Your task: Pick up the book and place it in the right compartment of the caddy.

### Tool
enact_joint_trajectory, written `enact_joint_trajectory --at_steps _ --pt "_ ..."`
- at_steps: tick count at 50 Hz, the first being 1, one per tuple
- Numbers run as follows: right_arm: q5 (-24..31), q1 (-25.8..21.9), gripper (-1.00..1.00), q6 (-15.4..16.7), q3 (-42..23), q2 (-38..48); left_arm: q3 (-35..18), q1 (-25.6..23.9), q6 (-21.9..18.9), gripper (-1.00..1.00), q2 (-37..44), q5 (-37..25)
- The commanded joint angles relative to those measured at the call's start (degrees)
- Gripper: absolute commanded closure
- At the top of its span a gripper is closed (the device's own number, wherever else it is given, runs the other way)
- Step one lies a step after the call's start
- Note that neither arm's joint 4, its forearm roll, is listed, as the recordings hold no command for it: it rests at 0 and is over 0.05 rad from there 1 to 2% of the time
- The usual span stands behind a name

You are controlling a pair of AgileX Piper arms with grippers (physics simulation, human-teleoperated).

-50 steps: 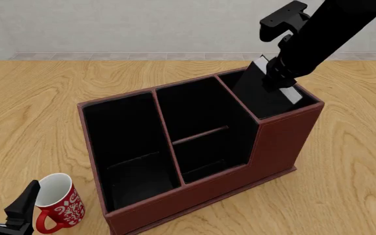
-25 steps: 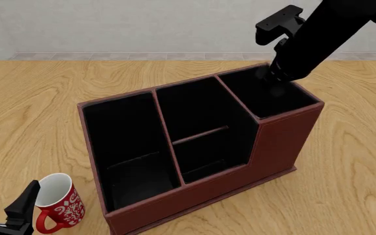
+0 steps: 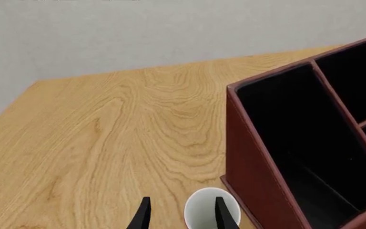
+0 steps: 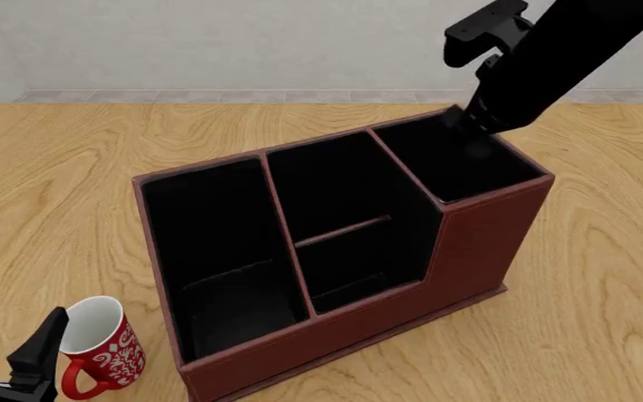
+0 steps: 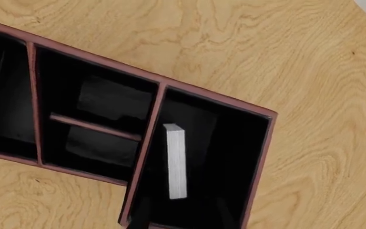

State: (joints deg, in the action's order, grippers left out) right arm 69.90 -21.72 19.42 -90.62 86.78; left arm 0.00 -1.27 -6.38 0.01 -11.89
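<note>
The reddish-brown caddy (image 4: 489,243) stands mid-table, its right compartment (image 4: 461,163) on the right. The book is hidden in the front view. In the right wrist view its white page edges (image 5: 175,162) show deep inside the right compartment (image 5: 228,157), leaning toward the divider wall. My right gripper (image 4: 459,126) hangs just above that compartment's far rim, its fingers (image 5: 138,217) apart and touching nothing. My left gripper (image 4: 7,347) is open and empty near the table's front left corner, next to a red mug.
The red mug (image 4: 104,347) with a white inside stands in front of the caddy's left end, right beside my left gripper's fingers (image 3: 224,214). The caddy's wall (image 3: 253,162) rises close to the mug (image 3: 211,212). A grey wall runs behind the table.
One second ago the right gripper held the book sticking out of the right compartment. The book has since dropped inside, and the gripper has let go and risen slightly. The left arm is still.
</note>
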Motion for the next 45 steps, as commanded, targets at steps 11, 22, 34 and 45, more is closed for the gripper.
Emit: enact_joint_trajectory --at_steps 11,22,34,45 --pt "0.00 -0.69 -1.00 0.51 -1.05 -6.71 0.00 -0.17 0.03 -1.00 0.00 0.60" --pt "0.00 -2.35 -1.00 -1.67 -1.33 -11.83 0.00 0.31 -0.41 -1.00 0.00 1.00" --pt "0.00 -3.52 -1.00 -1.80 -1.36 -17.46 0.00 0.87 0.12 -1.00 0.01 1.17" --pt "0.00 -6.59 -1.00 -2.46 -2.74 -23.80 -0.01 1.53 -0.90 -1.00 0.03 2.54"
